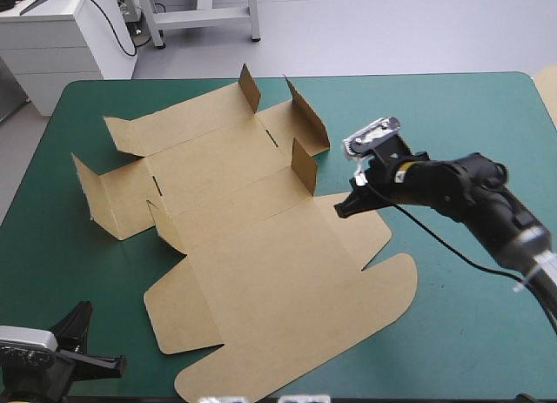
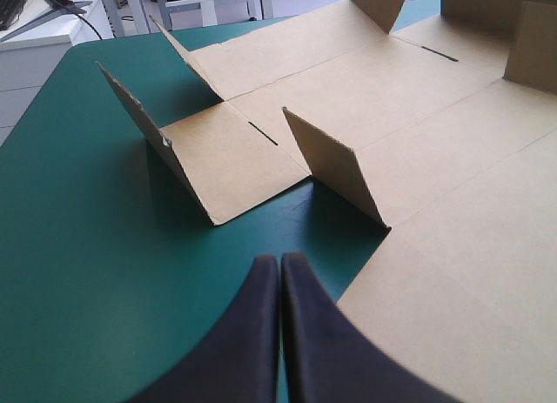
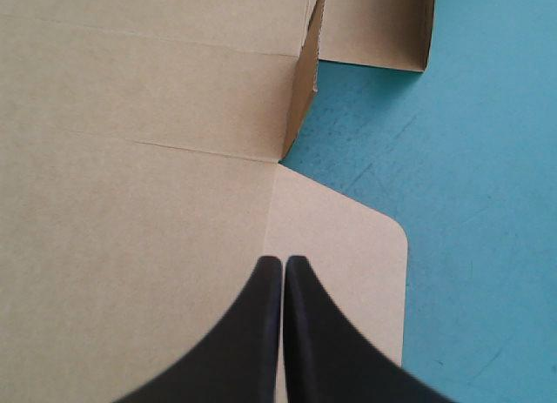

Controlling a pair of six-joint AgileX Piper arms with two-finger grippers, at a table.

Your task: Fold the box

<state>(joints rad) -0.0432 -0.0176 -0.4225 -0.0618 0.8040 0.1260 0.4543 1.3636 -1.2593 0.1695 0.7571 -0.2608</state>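
Observation:
The brown box (image 1: 261, 272) lies as a cut sheet across the middle of the teal-green table, its big lid panel flat toward the near edge. Several small flaps stand up, among them one at the right (image 1: 303, 165) and one at the left (image 1: 87, 190). My right gripper (image 1: 342, 211) is shut and empty, its tip over the rounded side tab (image 3: 348, 246) at the sheet's right edge. My left gripper (image 2: 280, 259) is shut and empty. It hangs over bare cover off the near left of the box (image 2: 452, 159), pointing at two raised flaps (image 2: 335, 164).
Bare teal-green cover (image 1: 470, 333) lies right of the sheet and also along the left side (image 1: 43, 246). Something pale (image 1: 550, 85) shows just past the table's far right corner.

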